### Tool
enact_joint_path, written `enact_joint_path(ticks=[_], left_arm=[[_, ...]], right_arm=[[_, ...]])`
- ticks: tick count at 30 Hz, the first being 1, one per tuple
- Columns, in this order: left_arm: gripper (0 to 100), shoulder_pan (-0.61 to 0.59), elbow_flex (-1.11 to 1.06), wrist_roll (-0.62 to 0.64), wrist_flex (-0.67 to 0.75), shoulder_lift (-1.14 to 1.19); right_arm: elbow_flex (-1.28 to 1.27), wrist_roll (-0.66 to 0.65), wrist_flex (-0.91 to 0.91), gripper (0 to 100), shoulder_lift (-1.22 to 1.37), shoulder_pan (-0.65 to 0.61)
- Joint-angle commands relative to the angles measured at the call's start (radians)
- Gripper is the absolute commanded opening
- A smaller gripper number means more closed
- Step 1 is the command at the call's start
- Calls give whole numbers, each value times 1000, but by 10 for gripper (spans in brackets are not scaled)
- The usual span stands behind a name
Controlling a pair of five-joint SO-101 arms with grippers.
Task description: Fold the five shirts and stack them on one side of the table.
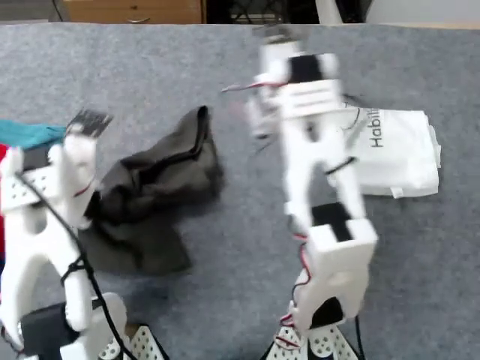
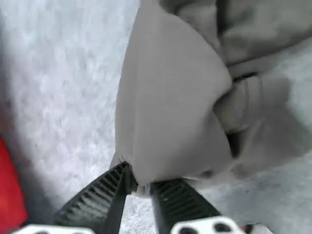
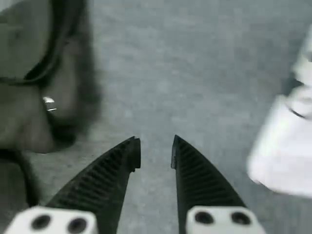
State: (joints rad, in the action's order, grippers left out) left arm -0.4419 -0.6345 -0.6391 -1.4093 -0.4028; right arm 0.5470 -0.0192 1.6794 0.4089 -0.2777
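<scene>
A strip of teal fabric (image 1: 30, 133) is seen at the far left edge of the table (image 1: 225, 262), with a sliver of red fabric (image 1: 3, 161) just nearer along the same edge; both are cut off by the frame, so their shapes cannot be told. The table is covered in a grey, felt-like mat with a fine nap.

The white plastic left arm (image 1: 45, 202) is raised over the near-left part of the table. In the left wrist view, the left gripper (image 2: 140, 183) is clamped on a thin edge of the dark shirt (image 1: 161, 176), with its black ribbed fingers (image 2: 105, 195) pressed onto the cloth from both sides. The dark shirt is a soft olive-grey knit, crumpled into an uneven heap left of centre, with a folded ridge on its far side and a flatter flap towards the near edge. Its left part lies beside and partly under the left arm.

A band of bare mat is left between the dark shirt and the right arm (image 1: 322, 187), which is stretched from the near edge towards the far side. The right gripper (image 3: 155, 151) is held over bare mat with its fingers apart and nothing between them.

The white shirt (image 1: 397, 154) is folded into a flat, roughly rectangular pad on the right, with dark print near its left side. Open mat is left nearer than it and on to the right edge.
</scene>
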Motion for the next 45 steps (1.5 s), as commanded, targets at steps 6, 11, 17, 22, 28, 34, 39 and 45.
enact_joint_path(ticks=[6,11,17,22,28,34,39,45], left_arm=[[273,-303,-56,130,196,-44],[265,-325,-15,132,101,-44],[208,-320,-24,186,92,-43],[200,-323,-24,193,83,-35],[200,-318,-7,193,41,-35],[276,-309,77,193,41,-41],[284,-173,119,192,-41,-44],[273,182,170,190,-180,-46]], right_arm=[[59,-146,-140,114,217,-238],[260,61,-117,114,426,-273],[535,137,14,94,664,-259],[664,141,89,11,710,-187],[444,137,89,13,535,-84],[-18,17,87,13,252,37],[-272,-132,86,13,58,172],[-404,-361,78,14,-36,270]])
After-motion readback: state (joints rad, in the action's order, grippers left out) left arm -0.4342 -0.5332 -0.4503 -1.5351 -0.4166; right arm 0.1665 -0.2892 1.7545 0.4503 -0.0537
